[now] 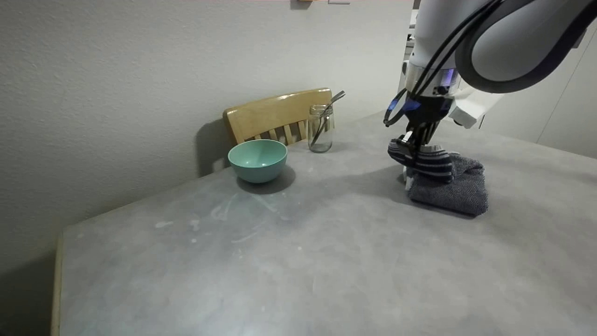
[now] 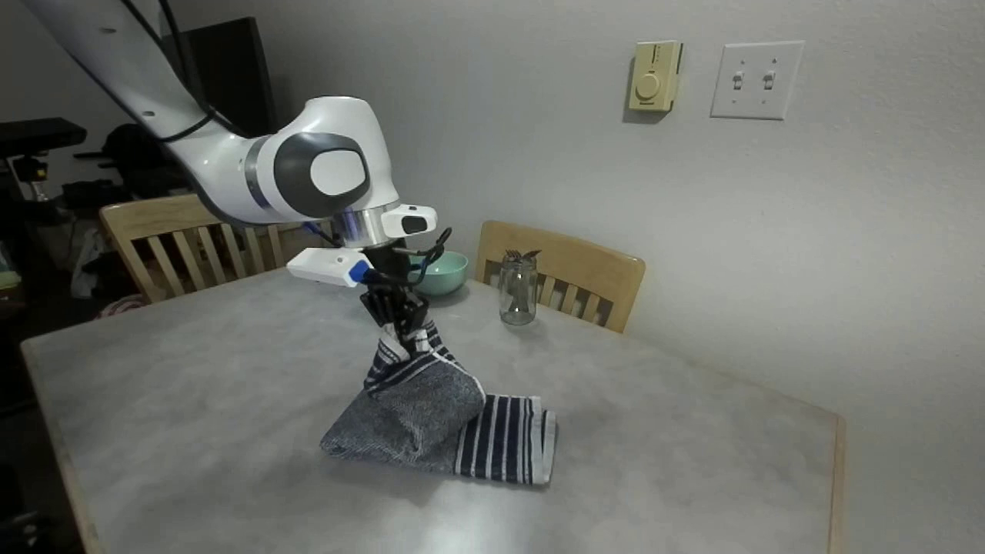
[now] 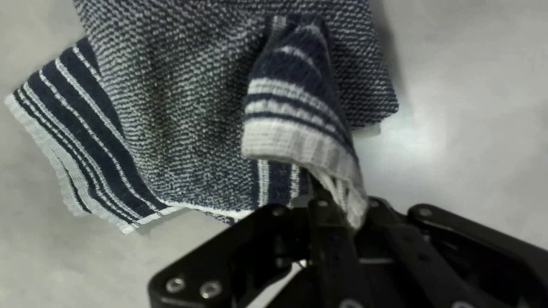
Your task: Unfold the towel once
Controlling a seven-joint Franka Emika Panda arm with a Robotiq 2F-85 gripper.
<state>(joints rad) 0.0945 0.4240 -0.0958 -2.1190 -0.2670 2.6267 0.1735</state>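
The grey-blue towel [image 2: 419, 423] lies folded on the table, its textured part resting flat and one striped end band spread out to the side. Its other striped band is lifted and bunched upward to my gripper [image 2: 408, 335]. In the wrist view, the pale hem of the towel [image 3: 295, 137] runs in between the black fingers [image 3: 332, 244], which are shut on it. An exterior view shows the gripper [image 1: 414, 148] just above the cloth, with the raised striped fold drooping around the fingertips and partly hiding them.
A teal bowl [image 1: 258, 161] stands near the table's wall-side edge. Beside it is a glass jar [image 1: 321, 130] with cutlery in it. Wooden chairs [image 2: 565, 265] stand against the table's far side, close to the wall.
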